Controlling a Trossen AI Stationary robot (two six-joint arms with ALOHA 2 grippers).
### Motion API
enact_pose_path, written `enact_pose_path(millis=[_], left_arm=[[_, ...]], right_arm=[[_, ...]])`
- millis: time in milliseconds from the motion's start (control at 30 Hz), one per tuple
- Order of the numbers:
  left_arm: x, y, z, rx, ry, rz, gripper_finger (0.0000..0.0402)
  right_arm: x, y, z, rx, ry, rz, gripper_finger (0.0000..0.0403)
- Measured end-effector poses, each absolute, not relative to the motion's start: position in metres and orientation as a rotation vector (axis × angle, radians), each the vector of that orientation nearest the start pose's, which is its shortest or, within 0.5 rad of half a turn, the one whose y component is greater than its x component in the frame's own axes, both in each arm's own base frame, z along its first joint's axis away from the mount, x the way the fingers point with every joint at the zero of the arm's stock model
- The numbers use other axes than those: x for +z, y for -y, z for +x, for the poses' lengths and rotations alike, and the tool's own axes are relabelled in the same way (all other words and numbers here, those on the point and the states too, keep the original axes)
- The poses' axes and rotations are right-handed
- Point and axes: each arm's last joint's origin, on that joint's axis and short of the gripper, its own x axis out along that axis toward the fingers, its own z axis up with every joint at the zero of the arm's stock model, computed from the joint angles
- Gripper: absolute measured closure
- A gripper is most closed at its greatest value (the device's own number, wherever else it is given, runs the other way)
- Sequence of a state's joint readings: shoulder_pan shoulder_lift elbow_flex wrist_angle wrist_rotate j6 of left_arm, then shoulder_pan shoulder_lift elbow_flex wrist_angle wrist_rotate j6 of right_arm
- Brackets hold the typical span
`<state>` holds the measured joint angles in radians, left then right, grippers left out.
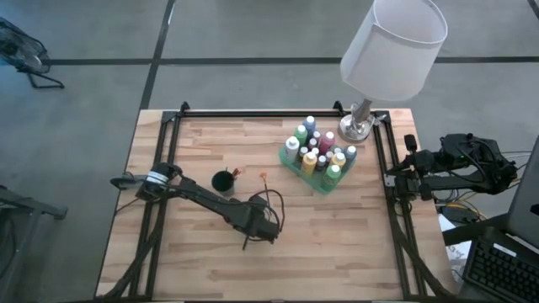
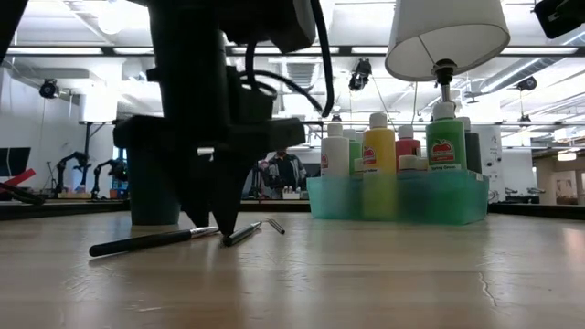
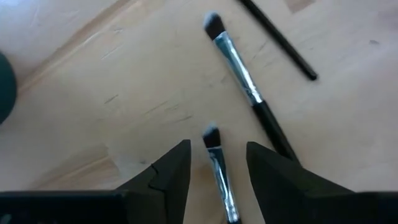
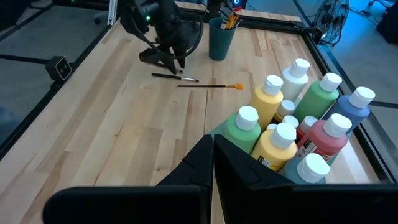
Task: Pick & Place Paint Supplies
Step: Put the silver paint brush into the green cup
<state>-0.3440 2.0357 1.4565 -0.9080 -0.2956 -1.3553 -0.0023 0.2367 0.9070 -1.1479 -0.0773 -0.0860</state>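
The left tool (image 3: 217, 171) stands half open over a thin black brush (image 3: 221, 171) with a silver collar, gripping nothing; the brush lies on the tabletop (image 1: 337, 244) near the dark cup (image 1: 223, 182). The right tool (image 4: 212, 163) is closed and empty beside the paint bottles (image 1: 318, 153).

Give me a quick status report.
Left gripper open, straddling a silver-ferruled black brush on the table. Right gripper shut, parked by the green tray. Nothing blocking.
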Motion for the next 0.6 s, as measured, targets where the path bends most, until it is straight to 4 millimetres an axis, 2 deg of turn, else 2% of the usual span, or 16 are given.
enact_pose_path(millis=[600], left_arm=[[0.1498, 0.116, 0.3626, 0.934, -1.059, -0.736, 0.0244]], right_arm=[[0.3201, -0.0022, 0.0039, 0.094, -0.474, -0.065, 0.0394]])
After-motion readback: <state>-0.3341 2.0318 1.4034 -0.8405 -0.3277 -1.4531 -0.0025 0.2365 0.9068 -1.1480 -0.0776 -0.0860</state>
